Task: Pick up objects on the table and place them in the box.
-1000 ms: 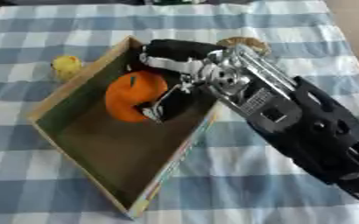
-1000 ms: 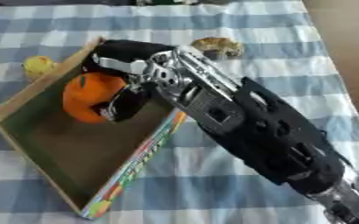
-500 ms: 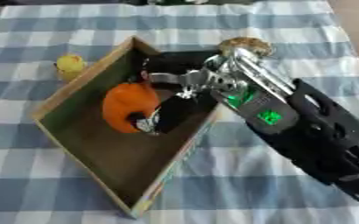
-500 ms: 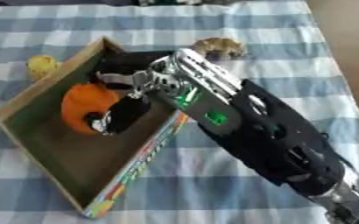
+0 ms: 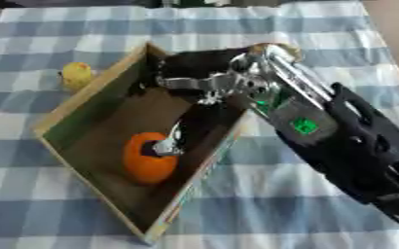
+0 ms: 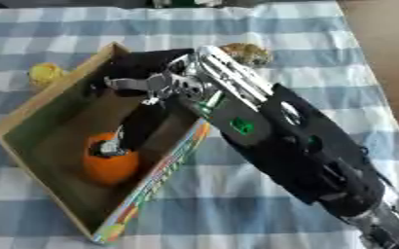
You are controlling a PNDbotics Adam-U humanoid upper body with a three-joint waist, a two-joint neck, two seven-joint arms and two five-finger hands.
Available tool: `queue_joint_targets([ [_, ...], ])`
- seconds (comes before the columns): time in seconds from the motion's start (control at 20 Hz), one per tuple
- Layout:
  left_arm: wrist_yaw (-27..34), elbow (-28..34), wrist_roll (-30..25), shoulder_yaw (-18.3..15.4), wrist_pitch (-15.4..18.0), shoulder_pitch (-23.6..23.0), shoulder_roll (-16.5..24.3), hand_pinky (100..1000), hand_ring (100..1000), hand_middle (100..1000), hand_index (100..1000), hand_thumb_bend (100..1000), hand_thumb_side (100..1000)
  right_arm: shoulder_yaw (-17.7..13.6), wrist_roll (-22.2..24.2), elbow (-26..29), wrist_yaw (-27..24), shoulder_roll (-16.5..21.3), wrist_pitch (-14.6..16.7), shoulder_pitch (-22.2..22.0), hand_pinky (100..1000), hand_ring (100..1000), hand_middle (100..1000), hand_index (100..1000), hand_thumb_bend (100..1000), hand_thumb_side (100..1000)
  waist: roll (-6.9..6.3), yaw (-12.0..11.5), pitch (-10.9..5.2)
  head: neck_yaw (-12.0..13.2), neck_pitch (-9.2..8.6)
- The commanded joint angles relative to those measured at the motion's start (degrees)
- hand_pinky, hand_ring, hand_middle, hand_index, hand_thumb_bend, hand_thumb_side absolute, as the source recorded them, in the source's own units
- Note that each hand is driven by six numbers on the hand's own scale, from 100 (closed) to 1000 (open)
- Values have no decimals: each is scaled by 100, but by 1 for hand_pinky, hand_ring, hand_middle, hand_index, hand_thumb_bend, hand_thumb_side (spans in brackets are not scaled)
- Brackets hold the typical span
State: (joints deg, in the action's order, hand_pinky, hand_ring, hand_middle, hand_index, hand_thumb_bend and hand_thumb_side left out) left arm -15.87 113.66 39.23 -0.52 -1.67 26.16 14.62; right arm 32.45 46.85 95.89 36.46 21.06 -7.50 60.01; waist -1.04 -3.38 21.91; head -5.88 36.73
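Observation:
An orange (image 5: 147, 164) lies on the floor of the cardboard box (image 5: 82, 99), toward its near end. My right hand (image 5: 226, 88) reaches in over the box's far right corner, open, with its fingers spread. One dark finger (image 5: 179, 137) stretches down to the orange, and its silver tip touches the top of the fruit. Another finger points left across the box's far end. A small yellow object (image 5: 76, 75) sits on the cloth just left of the box. A brownish object (image 6: 244, 53) lies beyond the hand, partly hidden by it. My left hand shows in no view.
The box stands askew on a blue and white checked tablecloth (image 5: 262, 214). My right forearm (image 5: 348, 141) crosses the right half of the table. The table's right edge (image 6: 356, 48) runs near the brownish object.
The orange has gone from the far part of the box, inside my curled fingers, down to the near part of the floor. My fingers have spread out.

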Motion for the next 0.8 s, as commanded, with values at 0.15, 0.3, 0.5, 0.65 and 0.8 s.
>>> queue_joint_targets([
  [0.15,8,93,3,-6,1,50,60,488,794,742,778,100,796,-325,-94,317,-222,120,-40,50,856,960,850,954,383,634,-24,23,-151,31,-78],
  [0.3,2,93,7,-14,-3,43,58,488,795,742,777,100,795,-603,-262,570,-402,255,-136,7,851,953,846,952,363,639,-33,38,-150,47,-101],
  [0.5,-10,93,25,-30,-10,32,76,488,795,742,776,100,795,-1037,-501,862,-599,731,-263,-99,854,953,847,951,356,639,-33,63,-146,88,-98],
  [0.65,-18,93,29,-35,-17,26,91,488,795,742,776,100,795,-1337,-707,885,-697,1196,-351,-219,857,955,846,952,355,626,-33,83,-139,115,-93],
  [0.8,-22,93,20,-33,-29,20,100,487,796,743,776,100,795,-1565,-826,708,-777,1570,-339,-316,860,957,847,953,358,600,-45,95,-126,122,-92],
])
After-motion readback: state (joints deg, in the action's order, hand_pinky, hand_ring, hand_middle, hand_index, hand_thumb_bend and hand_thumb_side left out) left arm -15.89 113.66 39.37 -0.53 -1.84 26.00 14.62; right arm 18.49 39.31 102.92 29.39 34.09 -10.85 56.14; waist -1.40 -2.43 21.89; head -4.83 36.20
